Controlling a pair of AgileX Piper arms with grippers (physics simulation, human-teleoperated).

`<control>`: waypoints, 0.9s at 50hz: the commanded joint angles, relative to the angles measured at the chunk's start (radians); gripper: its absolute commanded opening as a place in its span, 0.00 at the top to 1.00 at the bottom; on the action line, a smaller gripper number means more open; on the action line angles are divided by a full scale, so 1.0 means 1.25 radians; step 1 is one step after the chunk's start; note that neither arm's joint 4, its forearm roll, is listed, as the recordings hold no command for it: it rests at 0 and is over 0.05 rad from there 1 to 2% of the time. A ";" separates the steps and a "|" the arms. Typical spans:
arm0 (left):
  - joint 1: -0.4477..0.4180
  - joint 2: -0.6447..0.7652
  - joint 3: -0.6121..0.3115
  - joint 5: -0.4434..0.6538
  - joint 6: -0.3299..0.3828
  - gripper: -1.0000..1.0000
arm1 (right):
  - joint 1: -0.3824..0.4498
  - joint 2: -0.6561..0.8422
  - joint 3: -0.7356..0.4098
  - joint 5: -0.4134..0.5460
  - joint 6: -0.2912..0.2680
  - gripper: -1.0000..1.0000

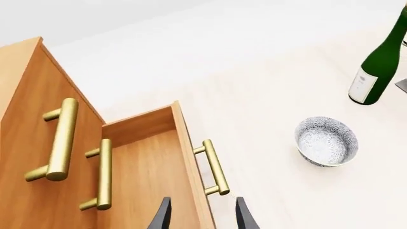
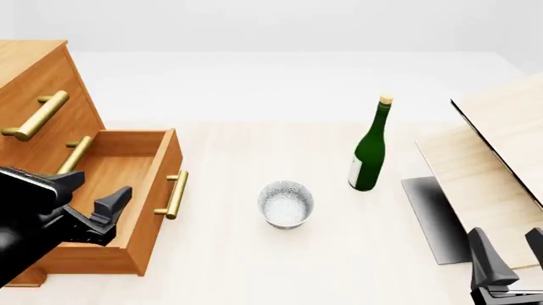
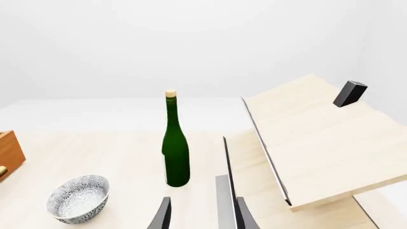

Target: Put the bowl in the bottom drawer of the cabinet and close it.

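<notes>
The left arm (image 2: pixel 25 219) was glossy black and blocky, ending in a gripper (image 2: pixel 91 198) with two wedge-shaped black fingers (image 2: pixel 113 202). The right gripper (image 2: pixel 509 251) looked dark grey, its fingers (image 2: pixel 485 254) flat, tapering blades. No cables, screws or markings could be made out.

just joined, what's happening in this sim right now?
The bottom drawer of the cabinet is pulled open, and the left pincer hangs open above it, holding nothing. The bowl sits on the table between the drawer and a green bottle, untouched. The right pincer waits open by the pale boards.
</notes>
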 commanded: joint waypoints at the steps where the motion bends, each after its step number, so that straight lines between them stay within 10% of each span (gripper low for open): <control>1: -0.009 0.061 -0.046 0.050 -0.018 0.00 | 0.000 -0.001 0.001 0.000 0.000 0.00; 45: 0.018 0.294 -0.058 0.009 -0.102 0.00 | 0.000 -0.001 0.001 0.000 0.000 0.00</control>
